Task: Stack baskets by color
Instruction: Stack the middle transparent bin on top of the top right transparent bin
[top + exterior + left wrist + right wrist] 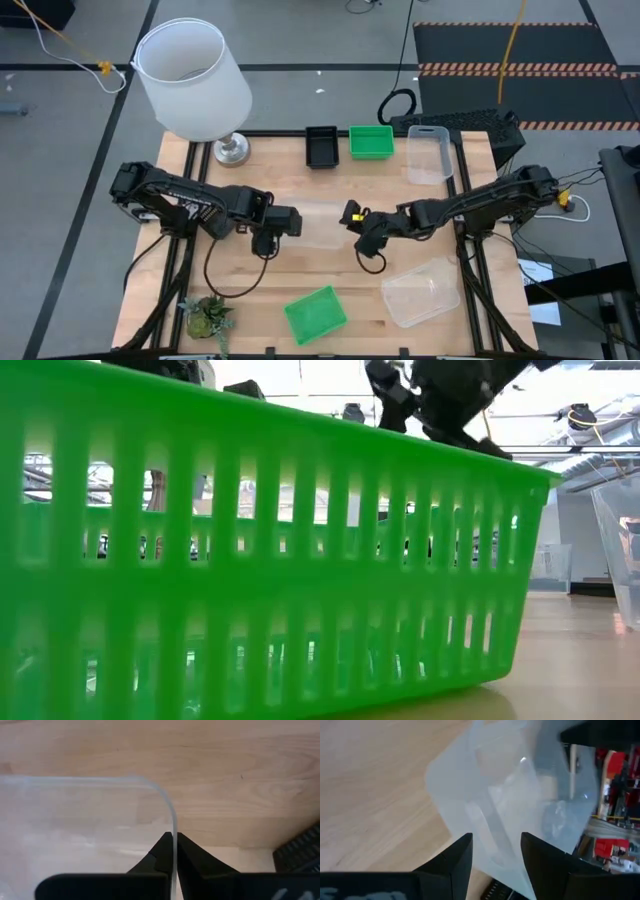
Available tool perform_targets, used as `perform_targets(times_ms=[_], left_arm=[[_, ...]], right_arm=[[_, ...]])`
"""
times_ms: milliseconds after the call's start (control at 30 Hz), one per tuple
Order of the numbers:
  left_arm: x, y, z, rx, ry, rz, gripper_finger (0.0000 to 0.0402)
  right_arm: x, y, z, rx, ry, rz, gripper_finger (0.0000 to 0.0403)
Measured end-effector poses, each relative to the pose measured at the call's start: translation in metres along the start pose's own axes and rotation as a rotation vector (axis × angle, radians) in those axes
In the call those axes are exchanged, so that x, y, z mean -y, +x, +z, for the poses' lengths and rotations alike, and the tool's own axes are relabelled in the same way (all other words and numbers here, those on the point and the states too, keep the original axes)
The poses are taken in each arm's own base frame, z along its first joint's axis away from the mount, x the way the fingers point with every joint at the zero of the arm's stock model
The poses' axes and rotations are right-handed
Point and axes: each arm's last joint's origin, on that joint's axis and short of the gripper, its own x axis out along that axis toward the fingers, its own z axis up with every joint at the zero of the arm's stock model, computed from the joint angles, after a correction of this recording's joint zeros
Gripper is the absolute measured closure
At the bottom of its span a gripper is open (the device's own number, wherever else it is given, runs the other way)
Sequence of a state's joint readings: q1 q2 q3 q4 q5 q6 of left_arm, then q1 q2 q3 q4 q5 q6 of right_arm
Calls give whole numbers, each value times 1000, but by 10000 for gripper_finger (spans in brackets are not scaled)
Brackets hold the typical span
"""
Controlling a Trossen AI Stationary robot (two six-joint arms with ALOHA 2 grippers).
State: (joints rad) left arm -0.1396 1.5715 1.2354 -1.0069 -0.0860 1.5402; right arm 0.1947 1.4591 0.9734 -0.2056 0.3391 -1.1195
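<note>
The left hand (172, 851) is pinched shut on the thin rim of a clear basket (318, 222) at mid-desk. The right hand (496, 851) stands wide around the opposite wall, not yet closed on it. Going by size, the desk (270, 265) also carries two more clear baskets (428, 152) (420, 291), far right and near right, two green baskets (371, 141) (316, 313), and a black basket (321, 146). Judged from its look, the held basket is light, stiff but flexing, and slick; the rim edge is the place to grip.
</note>
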Motion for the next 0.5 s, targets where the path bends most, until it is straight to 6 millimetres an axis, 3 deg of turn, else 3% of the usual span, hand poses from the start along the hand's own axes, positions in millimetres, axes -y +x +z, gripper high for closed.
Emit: perform_targets(times_ms=[133,333,400,500], left_arm=[[1,0,0,-1,9,-9,385],[-1,0,0,-14,-29,14,392],[-3,0,0,-28,-61,38,382],[-9,0,2,-40,-80,95,340]], right_arm=[[-6,11,2,-8,-23,32,275],[-10,17,3,-19,-18,48,369],[-11,17,3,-24,-24,57,391],[-13,18,2,-23,-28,74,390]])
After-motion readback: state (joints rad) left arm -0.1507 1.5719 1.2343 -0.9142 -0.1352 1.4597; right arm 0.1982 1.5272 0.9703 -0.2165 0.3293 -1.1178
